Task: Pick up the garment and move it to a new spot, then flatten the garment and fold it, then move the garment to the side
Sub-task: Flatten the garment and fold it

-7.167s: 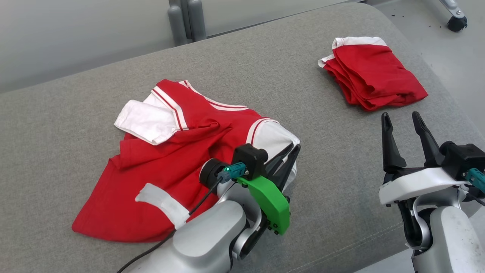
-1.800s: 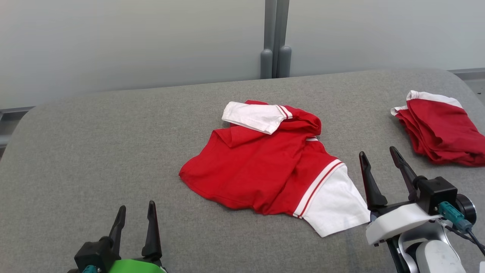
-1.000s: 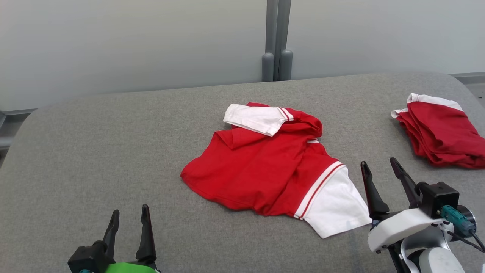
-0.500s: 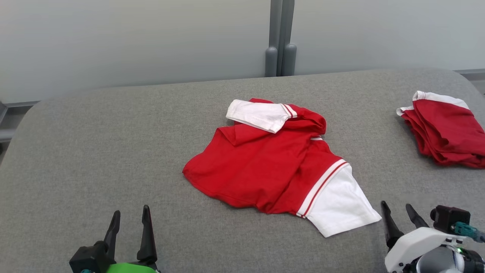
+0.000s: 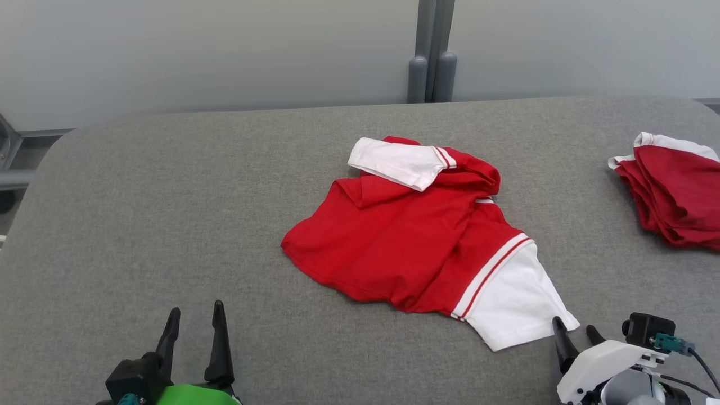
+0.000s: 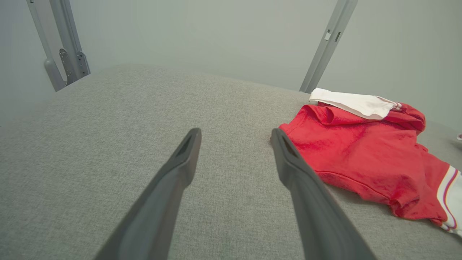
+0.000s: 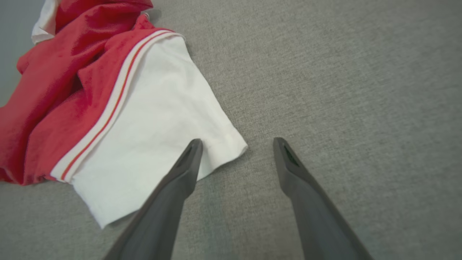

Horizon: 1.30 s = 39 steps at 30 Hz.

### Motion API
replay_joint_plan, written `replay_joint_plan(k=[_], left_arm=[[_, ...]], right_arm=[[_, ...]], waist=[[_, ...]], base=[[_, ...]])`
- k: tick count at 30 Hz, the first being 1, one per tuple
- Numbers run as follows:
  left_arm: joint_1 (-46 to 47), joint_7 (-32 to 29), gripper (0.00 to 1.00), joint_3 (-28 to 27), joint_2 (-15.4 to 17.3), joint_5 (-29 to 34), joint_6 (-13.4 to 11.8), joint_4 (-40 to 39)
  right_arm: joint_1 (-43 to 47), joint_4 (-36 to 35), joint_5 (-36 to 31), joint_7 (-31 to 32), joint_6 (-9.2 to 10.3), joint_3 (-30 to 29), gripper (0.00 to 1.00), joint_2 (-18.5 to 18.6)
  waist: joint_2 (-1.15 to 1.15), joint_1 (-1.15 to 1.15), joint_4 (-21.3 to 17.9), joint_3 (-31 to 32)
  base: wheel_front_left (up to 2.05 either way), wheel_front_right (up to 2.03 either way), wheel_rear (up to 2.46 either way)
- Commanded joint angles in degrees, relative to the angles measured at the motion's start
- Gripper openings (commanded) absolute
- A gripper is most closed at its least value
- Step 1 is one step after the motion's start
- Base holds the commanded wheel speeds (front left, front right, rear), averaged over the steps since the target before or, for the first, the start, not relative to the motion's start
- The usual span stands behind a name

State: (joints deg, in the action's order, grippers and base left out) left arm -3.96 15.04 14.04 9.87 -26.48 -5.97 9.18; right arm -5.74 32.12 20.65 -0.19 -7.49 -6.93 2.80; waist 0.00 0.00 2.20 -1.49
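Your right gripper [image 5: 574, 324] has sunk back toward the near edge of the grey surface [image 5: 169, 197] over the last second. It stood tall beside the near white sleeve [image 5: 514, 298], and now its fingertips poke up at the near right corner, spread apart and holding nothing. In the right wrist view the sleeve's cuff corner lies between those fingers with one tip over the hem, though you cannot tell whether it touches the cloth. Your left gripper [image 5: 197, 306] is barely moving now: it sits at the near edge, left of the middle, released and empty, well apart from the cloth. The garment [image 5: 410, 247] lies where it lay, rumpled just right of the surface's middle, its far sleeve [image 5: 396, 162] flopped over the body; its apparent drift is the head camera turning. A folded red garment [image 5: 675, 197] rests at the right edge. The move to a new spot looks done, and you appear to be lining up on the cuff to begin flattening.
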Motion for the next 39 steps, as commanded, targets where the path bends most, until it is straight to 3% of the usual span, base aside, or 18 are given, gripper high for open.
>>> replay_joint_plan(k=[1,9,10,11,15,16,24,34,39], left_arm=[[1.02,0.16,1.00,-0.09,-0.06,0.53,0.33,0.00],[1.28,0.16,1.00,-0.37,-0.17,0.45,0.25,0.24],[1.26,0.16,1.00,-0.38,-0.19,0.47,0.25,0.21],[1.25,0.16,1.00,-0.41,-0.21,0.50,0.24,0.19],[1.17,0.16,1.00,-0.41,-0.28,0.56,0.16,0.15],[1.16,0.16,1.00,-0.42,-0.32,0.57,0.10,0.11],[0.38,0.13,1.00,-0.03,-0.46,0.50,0.04,-0.02],[0.11,-0.36,1.00,0.75,-0.63,-0.18,0.02,0.02],[0.21,-0.66,1.00,1.46,-0.75,-0.25,0.32,0.22]], right_arm=[[-0.72,0.74,0.42,-0.37,0.00,0.22,1.00,0.19],[-4.69,8.61,0.45,-1.84,-0.01,1.82,0.97,0.07],[-5.16,9.33,0.34,-1.98,-0.01,2.16,0.78,0.06],[-5.66,10.05,0.25,-2.05,-0.01,2.61,0.49,0.05],[-7.09,12.34,-0.49,-2.30,-0.02,3.68,0.06,-0.05],[-7.38,12.53,-0.39,-2.67,-0.02,3.79,0.00,-0.04],[-8.42,9.30,2.46,-6.10,-0.01,3.42,0.00,0.20],[-3.16,-7.24,2.96,-2.32,-0.01,0.27,0.00,0.20],[1.59,-18.87,2.74,3.34,-0.01,-1.15,0.00,0.22]], waist=[[0.00,0.00,0.27,-0.09],[0.00,0.00,1.26,-0.43],[0.00,0.00,1.31,-0.49],[0.00,0.00,1.36,-0.55],[0.00,0.00,1.53,-0.63],[0.00,0.00,1.53,-0.64],[0.00,0.00,0.84,-0.33],[0.00,0.00,-1.41,0.12],[0.00,0.00,-2.69,0.36]], base=[[0.00,0.00,0.00],[0.00,0.00,0.00],[0.00,0.00,0.00],[0.00,0.00,0.00],[0.00,0.00,0.00],[0.00,0.00,0.00],[0.00,0.00,0.00],[0.00,0.00,0.00],[0.00,0.00,0.00]])
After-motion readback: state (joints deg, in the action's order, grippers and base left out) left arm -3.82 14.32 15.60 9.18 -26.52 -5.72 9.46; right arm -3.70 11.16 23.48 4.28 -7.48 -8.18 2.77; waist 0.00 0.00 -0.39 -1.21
